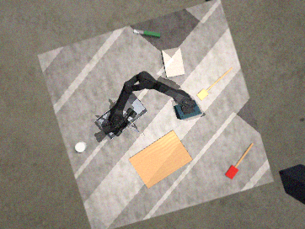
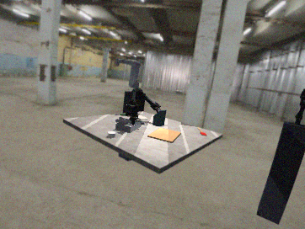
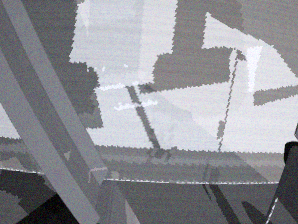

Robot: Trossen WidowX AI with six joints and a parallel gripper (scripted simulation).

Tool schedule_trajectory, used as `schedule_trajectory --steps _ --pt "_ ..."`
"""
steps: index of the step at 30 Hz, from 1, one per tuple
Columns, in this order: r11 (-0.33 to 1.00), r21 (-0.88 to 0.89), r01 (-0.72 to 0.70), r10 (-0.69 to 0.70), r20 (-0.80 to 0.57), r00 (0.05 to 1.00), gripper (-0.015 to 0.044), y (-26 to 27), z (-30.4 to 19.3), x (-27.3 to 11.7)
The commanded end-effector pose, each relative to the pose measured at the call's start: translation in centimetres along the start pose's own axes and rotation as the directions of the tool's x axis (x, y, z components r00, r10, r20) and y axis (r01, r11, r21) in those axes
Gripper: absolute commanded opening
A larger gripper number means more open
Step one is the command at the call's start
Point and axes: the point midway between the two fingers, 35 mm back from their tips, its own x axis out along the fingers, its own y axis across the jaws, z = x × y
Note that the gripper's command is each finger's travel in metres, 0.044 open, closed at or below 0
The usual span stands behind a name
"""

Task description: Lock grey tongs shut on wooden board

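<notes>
The gripper (image 1: 110, 129) is open above the roasting tin (image 1: 141, 105); the wooden board (image 1: 160, 158) (image 2: 164, 135) lies apart from the tin.

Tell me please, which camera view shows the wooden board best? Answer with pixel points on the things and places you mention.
The top view: the wooden board (image 1: 160, 159) (image 2: 164, 135) appears there whole, with all four corners. The exterior view also shows it whole, but smaller and at a low slant. The wrist view does not show it recognizably.

My own wrist and arm (black and in the way) hide part of the roasting tin (image 1: 142, 106) from above.
</notes>
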Motion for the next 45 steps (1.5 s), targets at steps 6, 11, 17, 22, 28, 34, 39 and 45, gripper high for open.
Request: schedule_trajectory --steps 6,11,17,22,28,34,39,45 --pt "1.000 -0.010 0.009 -0.009 0.004 1.000 0.0440 -0.25 -0.22 1.10" --pt "1.000 -0.001 0.003 -0.003 0.000 1.000 0.0328 -0.14 -0.08 0.75" --pt "1.000 -0.001 0.003 -0.003 0.000 1.000 0.0288 -0.14 -0.08 0.75" --pt "1.000 -0.001 0.003 -0.003 0.000 1.000 0.0255 -0.14 -0.08 0.75" --pt "1.000 -0.001 0.003 -0.003 0.000 1.000 0.0215 -0.14 -0.08 0.75" --pt "1.000 -0.001 0.003 -0.003 0.000 1.000 0.0175 -0.14 -0.08 0.75" --pt "1.000 -0.001 0.003 -0.003 0.000 1.000 0.0142 -0.14 -0.08 0.75" --pt "1.000 -0.001 0.003 -0.003 0.000 1.000 0.0102 -0.14 -0.08 0.75"
